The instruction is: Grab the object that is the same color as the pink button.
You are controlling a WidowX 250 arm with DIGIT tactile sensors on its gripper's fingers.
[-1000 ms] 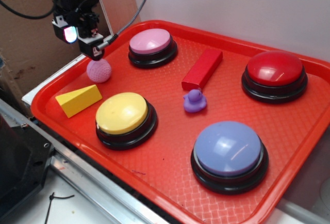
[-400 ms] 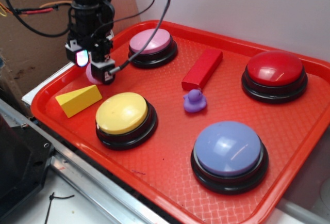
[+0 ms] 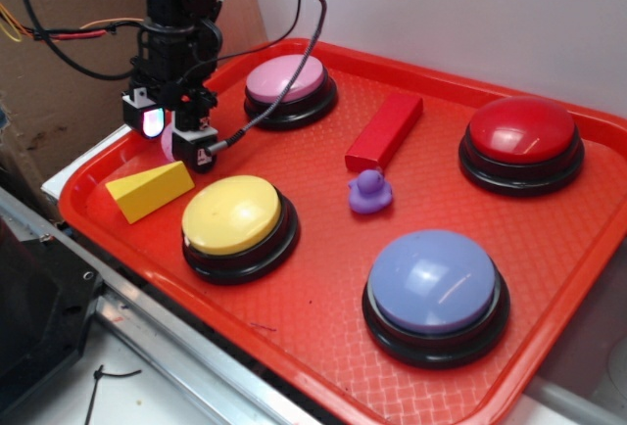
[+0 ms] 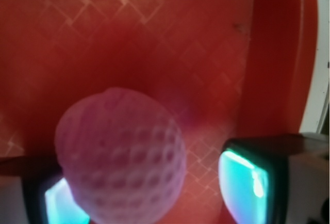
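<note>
- The target is settled: the pink ball [image 4: 121, 157] matches the pink button [image 3: 285, 79] in color, and it lies on the red tray [image 3: 323, 337] just in front of and to the left of that button, near the tray's left rim.
- The approach looks done. The gripper [image 3: 176, 129] is down over the ball, so that in the exterior view only a sliver of pink shows between its 2 fingers.
- In the wrist view the ball sits between the 2 glowing fingertips [image 4: 246, 182], close against the left one and with a clear gap to the right one. The jaws read as spread, not yet pressing on the ball from both sides.
- Left to do, as I judge it: close the jaws on the ball and lift it clear of the tray.
- The ball is off-center in the jaws and round, so it may roll or slip sideways as they close.
- The yellow wedge [image 3: 150, 190], in front of the ball, lies near the gripper but apart from it.
</note>
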